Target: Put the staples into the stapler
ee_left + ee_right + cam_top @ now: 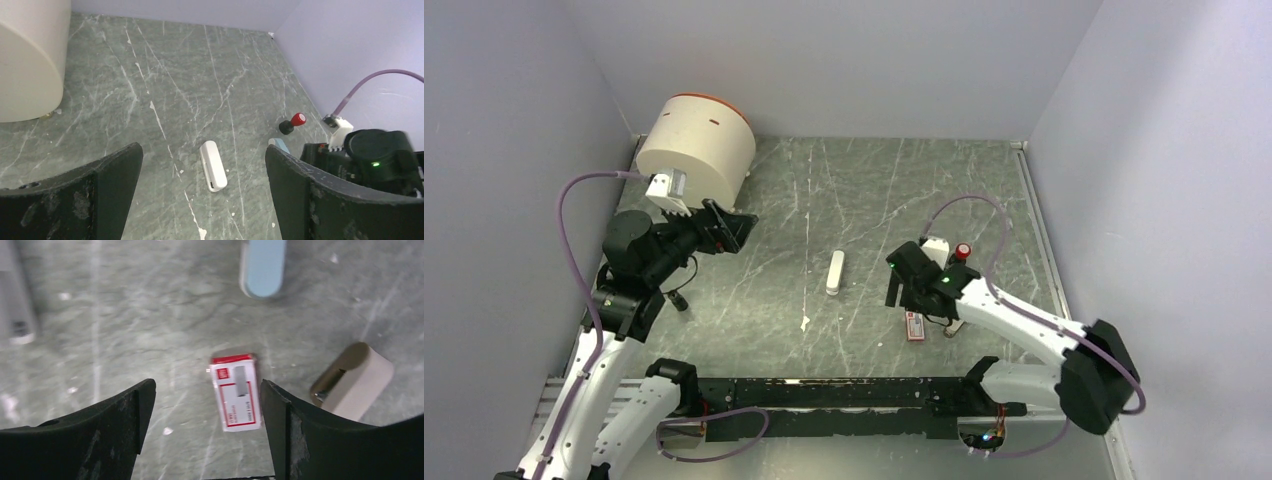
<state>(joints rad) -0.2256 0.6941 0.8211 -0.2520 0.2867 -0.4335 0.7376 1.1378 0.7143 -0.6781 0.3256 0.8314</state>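
The stapler (835,272) is a slim white bar lying flat mid-table; it also shows in the left wrist view (213,165) and at the left edge of the right wrist view (15,305). The staples box (915,326), red with a white label, lies flat on the table (235,392), between and just ahead of my right fingers, close to the right one. My right gripper (902,284) hovers over it, open and empty. My left gripper (742,226) is open and empty at the left, raised, far from the stapler.
A large cream cylinder (696,148) stands at the back left. A red-capped black knob (962,251), a pale blue oblong (262,265) and a beige block (353,381) lie near the right gripper. Grey walls enclose the table (864,190).
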